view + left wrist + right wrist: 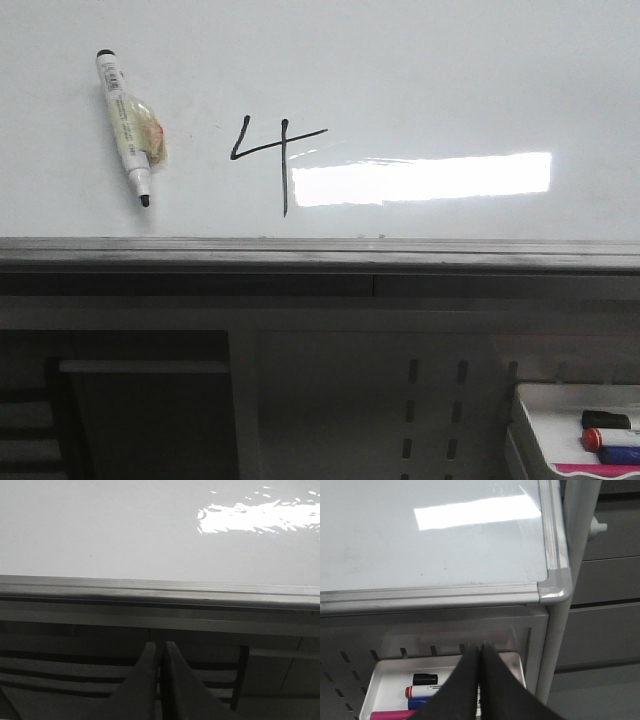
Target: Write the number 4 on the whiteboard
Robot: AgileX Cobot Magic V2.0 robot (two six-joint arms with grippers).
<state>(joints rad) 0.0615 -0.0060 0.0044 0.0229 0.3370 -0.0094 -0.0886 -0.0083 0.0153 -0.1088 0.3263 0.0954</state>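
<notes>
A thin black number 4 (272, 160) is drawn on the whiteboard (420, 70), left of the bright glare. A black-tipped marker (128, 125) with tape round its barrel rests on the board to the left of the number 4, tip pointing down. Neither gripper shows in the front view. My left gripper (160, 647) is shut and empty, below the board's dark ledge (160, 592). My right gripper (481, 647) is shut and empty, below the whiteboard's lower right corner (555, 587) and above a pen tray.
A white tray (535, 400) at lower right holds a black cap, a red-capped marker (610, 438), a blue one and a pink thing; it also shows in the right wrist view (385, 672). A grey perforated panel (430, 400) stands under the ledge. Grey drawers (605, 605) stand to the right.
</notes>
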